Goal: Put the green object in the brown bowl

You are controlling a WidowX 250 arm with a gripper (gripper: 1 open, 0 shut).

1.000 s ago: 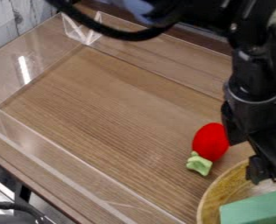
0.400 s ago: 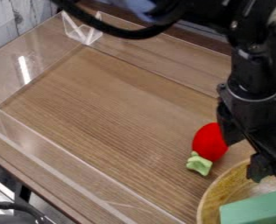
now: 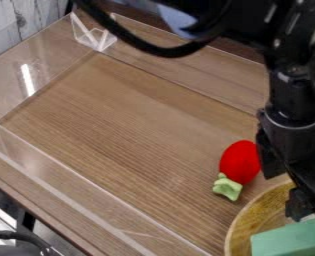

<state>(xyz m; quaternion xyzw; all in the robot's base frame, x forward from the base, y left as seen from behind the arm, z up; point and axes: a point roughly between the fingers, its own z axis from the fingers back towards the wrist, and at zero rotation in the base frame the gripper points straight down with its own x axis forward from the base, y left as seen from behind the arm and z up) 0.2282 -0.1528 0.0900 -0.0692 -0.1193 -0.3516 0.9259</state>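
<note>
The green object [image 3: 296, 243], a pale mint block, lies at the bottom right corner of the view, resting on the brown bowl [image 3: 248, 222], whose tan rim curves out from under it. My gripper [image 3: 304, 205] hangs just above the block and the bowl, pointing steeply down. Its dark fingers stand open, and I see nothing between them. Much of the bowl and part of the block are cut off by the frame's edge.
A red rounded object [image 3: 240, 161] sits on the wooden tabletop [image 3: 120, 120] just left of my arm, with a tiny bright-green lumpy piece [image 3: 228, 187] in front of it. Clear plastic walls [image 3: 40, 60] border the table at the left and back.
</note>
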